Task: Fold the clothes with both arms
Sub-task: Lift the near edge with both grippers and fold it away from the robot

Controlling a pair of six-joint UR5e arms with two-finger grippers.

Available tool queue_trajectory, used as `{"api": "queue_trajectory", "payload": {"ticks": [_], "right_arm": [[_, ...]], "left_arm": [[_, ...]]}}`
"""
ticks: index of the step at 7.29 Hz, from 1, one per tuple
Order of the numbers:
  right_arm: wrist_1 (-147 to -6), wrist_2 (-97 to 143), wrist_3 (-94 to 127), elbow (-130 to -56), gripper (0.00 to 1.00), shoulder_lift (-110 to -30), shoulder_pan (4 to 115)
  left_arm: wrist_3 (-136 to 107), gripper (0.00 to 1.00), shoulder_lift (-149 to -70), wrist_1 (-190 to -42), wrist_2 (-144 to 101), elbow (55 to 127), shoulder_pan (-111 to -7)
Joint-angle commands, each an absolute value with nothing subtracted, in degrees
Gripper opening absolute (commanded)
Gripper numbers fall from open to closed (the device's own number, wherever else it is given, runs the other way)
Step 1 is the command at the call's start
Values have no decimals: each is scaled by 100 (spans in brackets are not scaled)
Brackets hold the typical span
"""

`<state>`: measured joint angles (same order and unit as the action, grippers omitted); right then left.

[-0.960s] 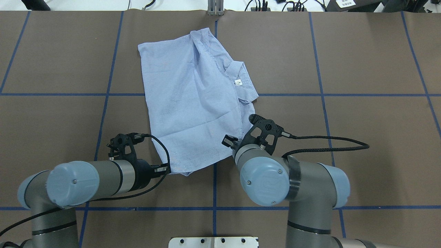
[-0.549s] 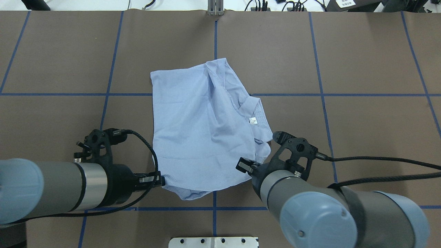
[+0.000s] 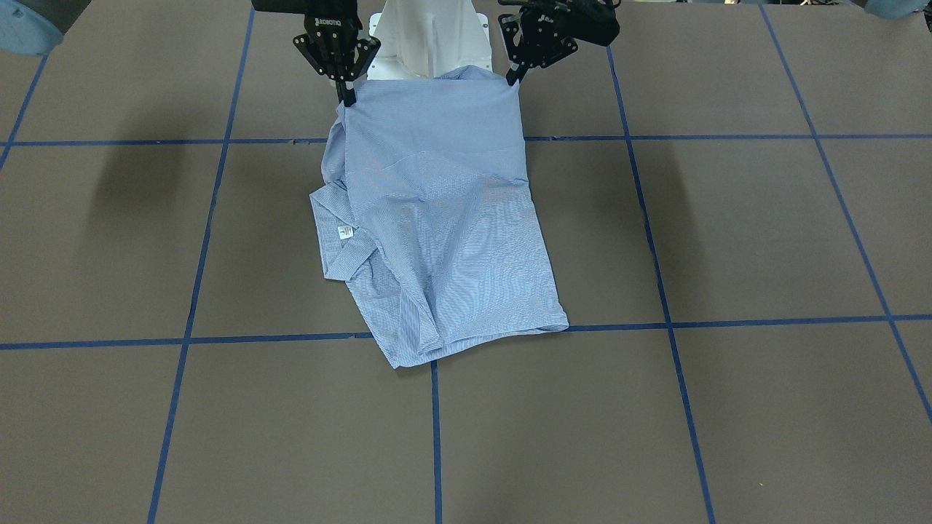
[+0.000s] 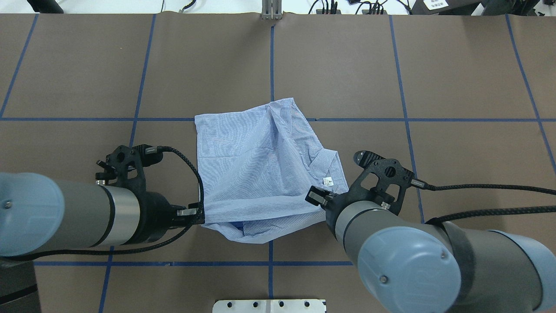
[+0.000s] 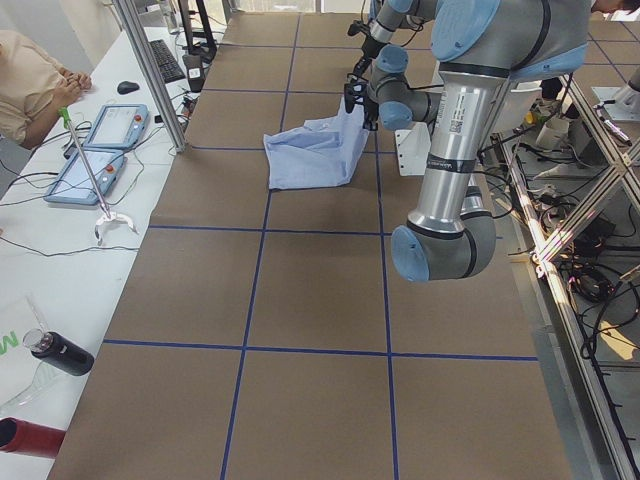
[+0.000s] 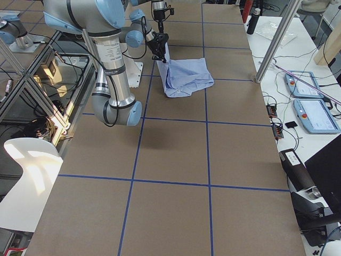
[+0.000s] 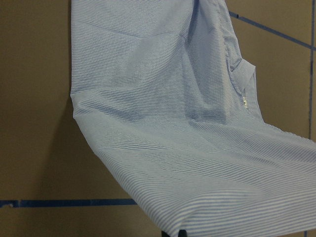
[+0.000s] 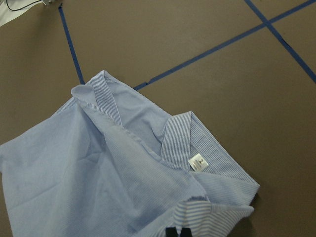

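The light blue striped shirt [image 4: 260, 174] lies folded on the brown table, its far part flat and its near edge lifted. The collar's white label [image 4: 329, 180] faces up on the shirt's right side. My left gripper [image 4: 202, 216] is shut on the near left corner of the shirt. My right gripper [image 4: 322, 208] is shut on the near right corner, beside the collar. In the front-facing view the shirt [image 3: 444, 225] hangs from the left gripper [image 3: 515, 78] and the right gripper [image 3: 347, 98] and slopes down to the table.
The white pedestal base [image 3: 426, 40] stands right behind the lifted edge. Blue tape lines [image 4: 271, 56] grid the table. A metal plate [image 4: 269, 305] sits at the near edge. A person and tablets [image 5: 105, 125] are at a side bench beyond the table's far edge.
Both arms have risen with the shirt's near corners held. The shirt has slid nearer across the table and its near edge has risen.
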<state>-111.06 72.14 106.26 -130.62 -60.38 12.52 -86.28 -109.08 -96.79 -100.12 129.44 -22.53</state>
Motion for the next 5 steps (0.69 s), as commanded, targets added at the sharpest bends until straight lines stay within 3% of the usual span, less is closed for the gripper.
{"api": "queue_trajectory", "payload": {"ticks": [1, 3, 5], "right_arm": [[-10359, 7268, 10319, -12159, 0, -5783, 1808], [-10011, 7269, 9977, -11395, 0, -5382, 2230], [-9583, 7295, 9879, -10079, 0, -4688, 2486]], "left_arm": [[-7975, 0, -11450, -9668, -10011, 12035, -3055], [-7307, 0, -11557, -9694, -10002, 11526, -3636], [-7233, 0, -12039, -9982, -9643, 10438, -3674]]}}
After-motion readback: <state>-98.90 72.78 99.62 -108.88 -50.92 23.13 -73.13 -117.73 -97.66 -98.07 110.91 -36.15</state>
